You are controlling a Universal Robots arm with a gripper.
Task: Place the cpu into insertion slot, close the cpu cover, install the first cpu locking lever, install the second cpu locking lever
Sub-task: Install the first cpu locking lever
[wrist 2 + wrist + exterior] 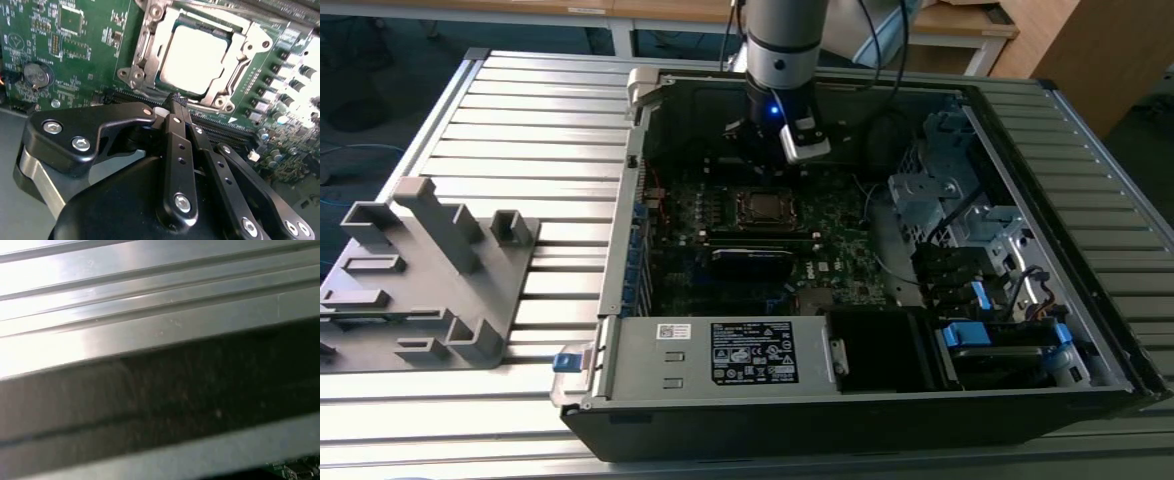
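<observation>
Bright light glares off the cpu [197, 57] in the second wrist view, so its top looks white. Near it, the black gripper [176, 102] looks sharp and clear. In the first wrist view, the ribbed metal table [150, 300] shines and looks smeared.

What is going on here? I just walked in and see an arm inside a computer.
One robot arm reaches into an open computer case, its gripper shut and empty just beside the insertion slot. The cpu already sits in the slot, and the cpu cover appears folded down around it.
</observation>
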